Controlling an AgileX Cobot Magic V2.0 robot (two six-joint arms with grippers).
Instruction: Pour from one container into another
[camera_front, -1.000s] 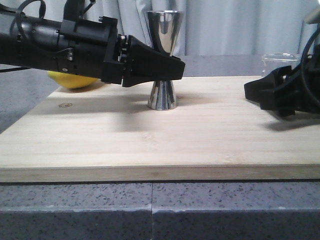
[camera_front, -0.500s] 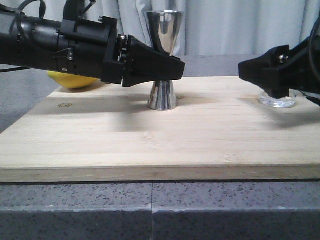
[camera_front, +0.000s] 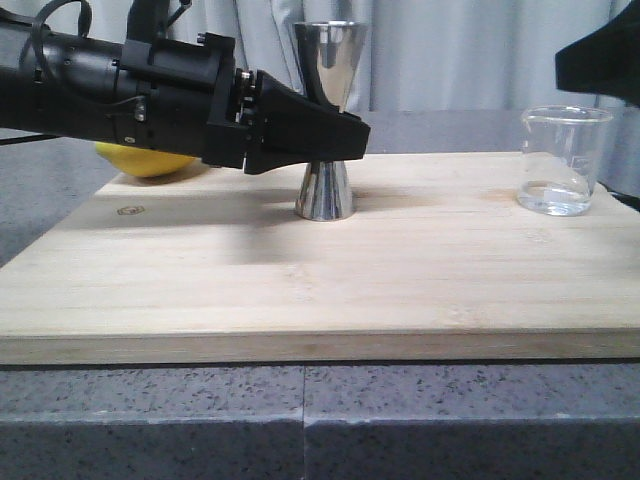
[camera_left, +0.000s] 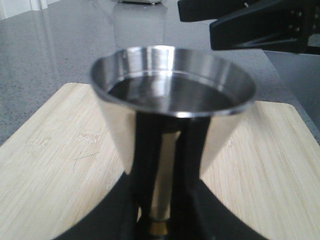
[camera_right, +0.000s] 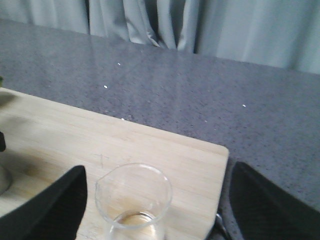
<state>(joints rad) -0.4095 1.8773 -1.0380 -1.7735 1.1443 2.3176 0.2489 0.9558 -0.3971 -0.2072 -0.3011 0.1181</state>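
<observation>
The right gripper (camera_right: 155, 200) is now lifted clear above the beaker (camera_front: 563, 160), only its dark tip showing at the upper right of the front view; half a second ago it was down at the beaker's level, covering the glass. The beaker now stands uncovered and upright on the wooden board (camera_front: 300, 290), well to the right of the jigger (camera_front: 326, 120), with the right gripper's fingers (camera_right: 47, 205) spread wide apart above it.

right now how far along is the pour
Looks done: the jigger holds dark liquid, and the beaker, nearly empty, stands on the board. In hand: left gripper clamps the jigger's waist. Right gripper is open above the beaker. Left: still holding the jigger.
</observation>
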